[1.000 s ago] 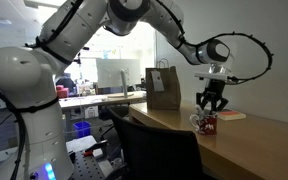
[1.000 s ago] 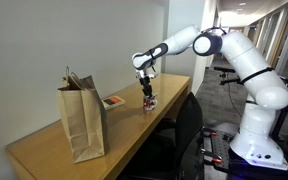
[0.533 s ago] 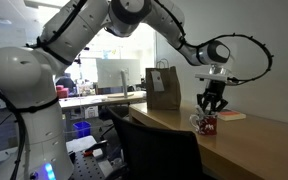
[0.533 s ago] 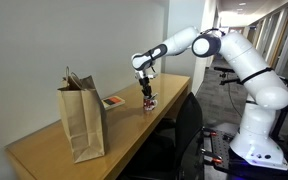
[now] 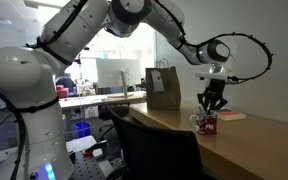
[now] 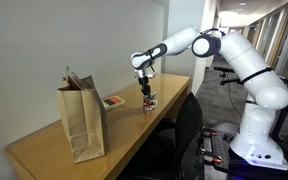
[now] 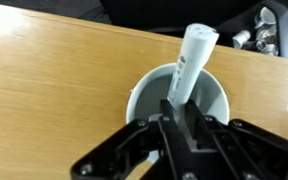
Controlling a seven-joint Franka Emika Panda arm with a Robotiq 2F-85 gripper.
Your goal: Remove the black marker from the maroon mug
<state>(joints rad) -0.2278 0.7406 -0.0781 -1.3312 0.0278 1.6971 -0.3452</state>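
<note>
Wrist view: smooth wooden desk [image 7: 44, 90]. In an exterior view a creased paper bag [image 6: 82, 120] and flat book [image 6: 113, 102] sit apart from the round maroon mug [image 6: 150, 102]. The black marker [image 7: 192, 60] leans inside it, fingers [image 7: 198, 128] closed on it.

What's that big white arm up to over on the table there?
The robot's gripper hangs just over a small maroon mug on the wooden table. A marker stands tilted in the mug, and the wrist view shows the gripper down around it. Whether it has gripped the marker is hard to tell; the marker is not yet out.
</note>
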